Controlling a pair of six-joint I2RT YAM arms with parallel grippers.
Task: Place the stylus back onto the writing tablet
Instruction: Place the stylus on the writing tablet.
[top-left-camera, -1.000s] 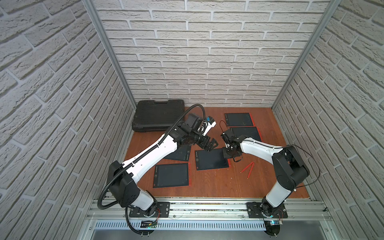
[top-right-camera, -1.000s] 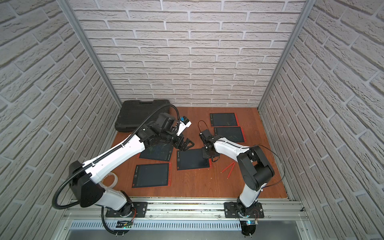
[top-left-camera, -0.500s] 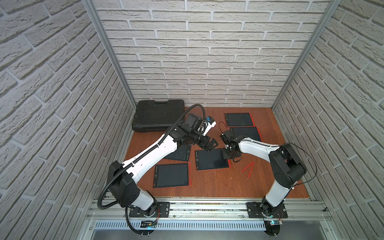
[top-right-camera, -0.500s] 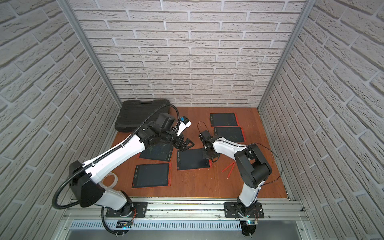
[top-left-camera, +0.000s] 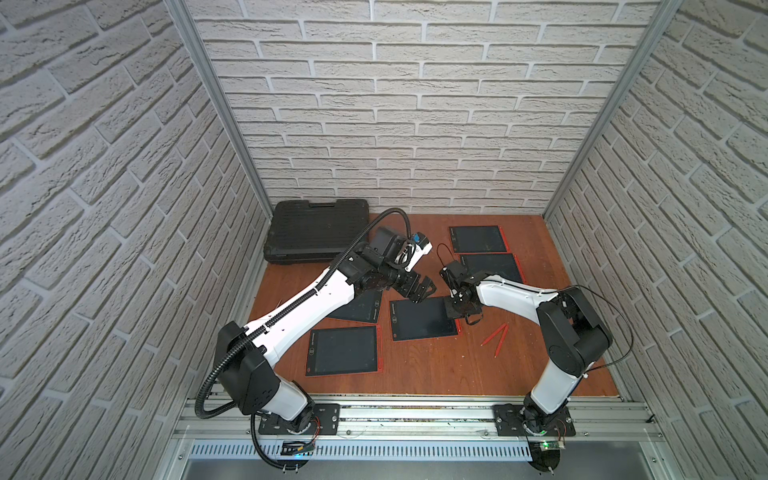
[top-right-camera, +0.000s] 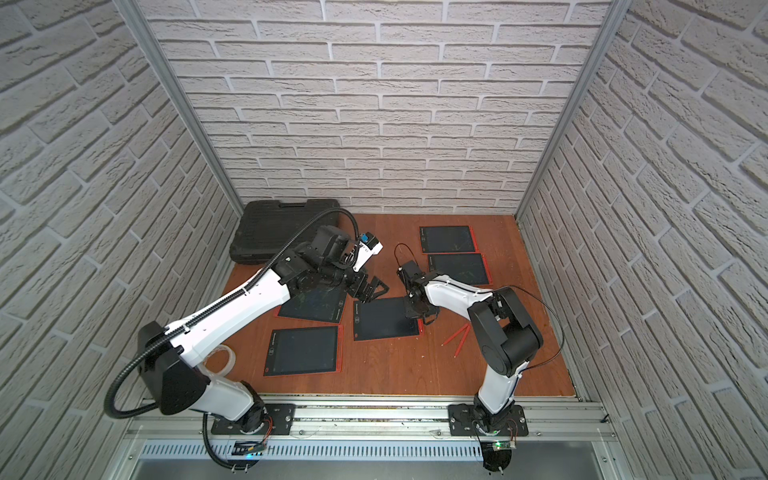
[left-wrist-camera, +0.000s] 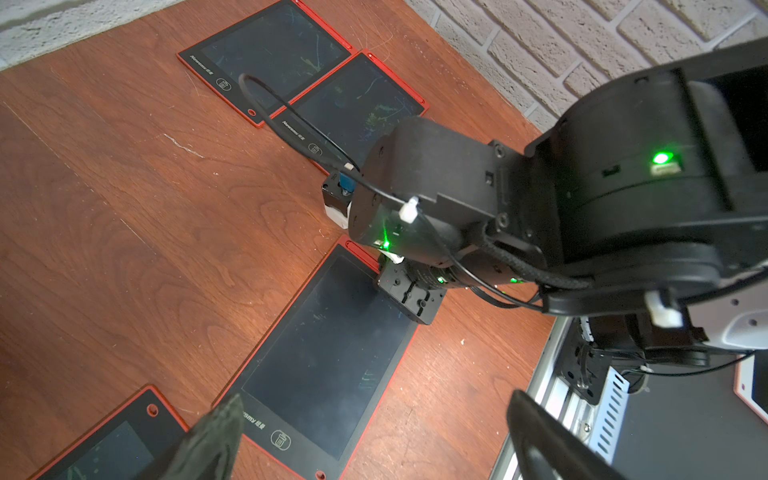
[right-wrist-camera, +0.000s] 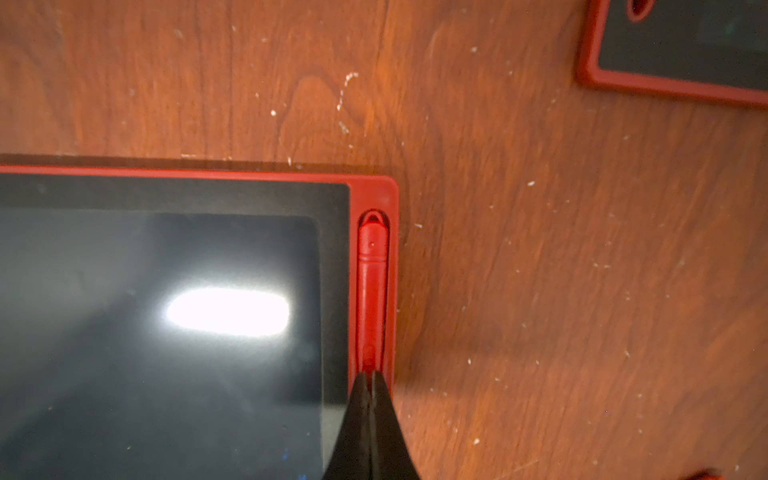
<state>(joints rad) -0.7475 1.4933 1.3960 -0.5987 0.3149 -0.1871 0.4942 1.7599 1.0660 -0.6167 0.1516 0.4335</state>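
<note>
Rests the right gripper (right-wrist-camera: 371, 376), tips pressed together, on the stylus (right-wrist-camera: 372, 291) seated in the writing tablet (right-wrist-camera: 166, 395).
Folds the right arm (top-left-camera: 511, 291) at a raised elbow, runs the forearm inward low over the surface (right-wrist-camera: 540, 249) and bends the wrist down; finds the stylus directly under and ahead of the empty tips, in the tablet's red edge groove. Stretches the left arm (top-left-camera: 316, 299) diagonally to the same tablet and hovers the left gripper (top-left-camera: 419, 289), spread wide and empty, just across the screen from the right gripper.
</note>
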